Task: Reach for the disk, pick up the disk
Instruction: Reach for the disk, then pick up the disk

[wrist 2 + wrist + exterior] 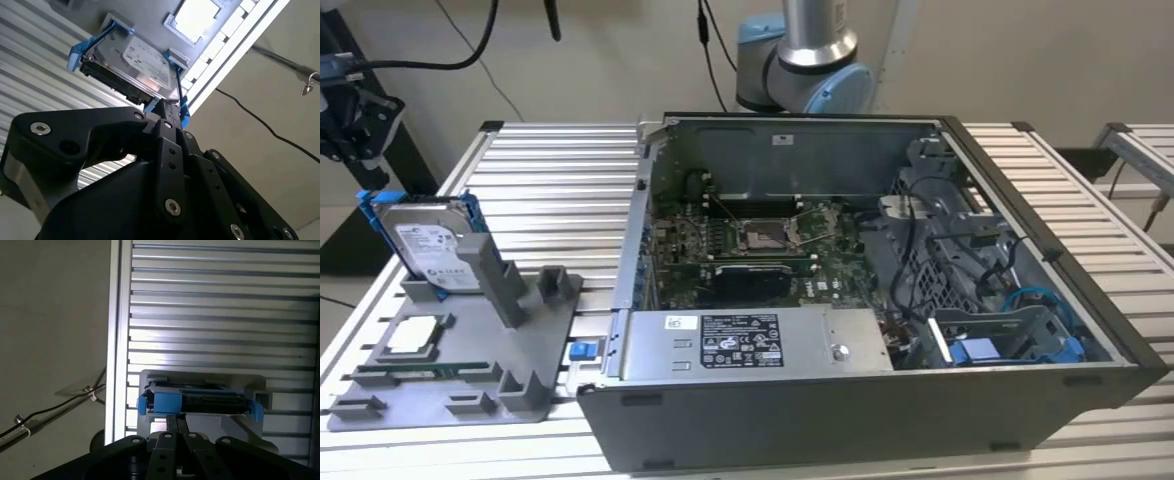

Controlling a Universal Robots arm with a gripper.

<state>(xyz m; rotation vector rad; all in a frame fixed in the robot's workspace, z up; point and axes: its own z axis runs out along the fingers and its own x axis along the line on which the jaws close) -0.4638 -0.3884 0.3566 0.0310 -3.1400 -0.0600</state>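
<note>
While the disk (427, 242) stands on edge in the grey fixture (467, 405) at the exterior view's left, we can see why it is parked that way. Its label face and top edge are bare and its blue rails (371, 210) face outward, so it is easy to reach from above. The fixture sits on the slatted worktop (547, 170), beside the open computer case (854, 425) but clear of it, so nothing crowds the approach. A small square chip (411, 335) lies flat in the same fixture, nearer the camera.

Over to the second wrist view: the claw (166, 107) points straight at the disk (135, 62), its black linkages drawn together to a narrow tip with nothing between them. That tip sits by the disk's blue-railed corner; touching or just short, we cannot tell. Not gripped, we judge.

First wrist view now: we have the disk (210, 402) edge-on, seated in its fixture. The claw (176, 421) is lined up just before the blue rail and closed up tight. The reach is well along, we'd say, and the pick-up is not yet made.
</note>
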